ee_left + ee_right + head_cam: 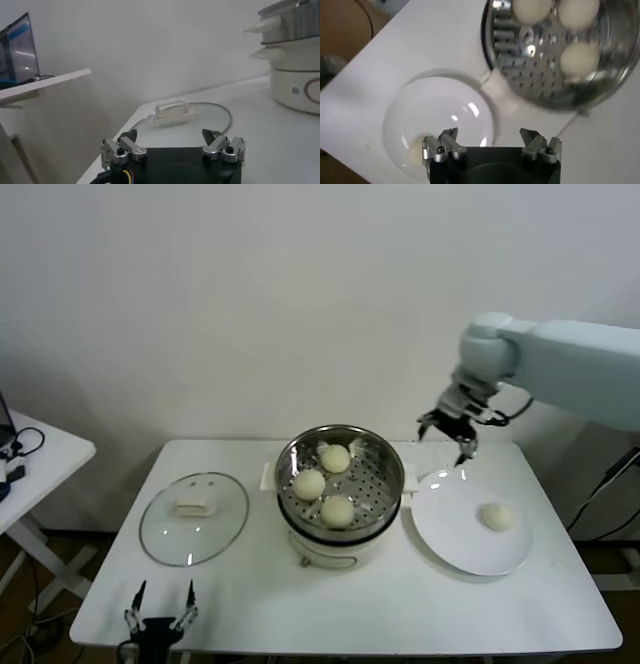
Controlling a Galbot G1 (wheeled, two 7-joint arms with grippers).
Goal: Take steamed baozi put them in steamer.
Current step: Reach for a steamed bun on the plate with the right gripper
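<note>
Three baozi point(323, 482) in steamer point(341, 484), fourth point(496, 517) on plate point(470, 534) beside it; right tool point(447, 431) released, empty, above plate's far rim: descend centred, clench gently; left tool point(160, 616) released, idle.

Glass lid point(193, 518) on white table point(300, 604), white plate point(455, 534)

Left gripper point(172, 142) (fingers spread), glass lid point(187, 116) beyond, steamer point(295, 50) farther off

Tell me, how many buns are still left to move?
Three baozi already sit in the steamer. Nothing is in hand: the right gripper hangs open and empty above the plate. One baozi remains there. The left gripper waits open at the near table edge.
</note>
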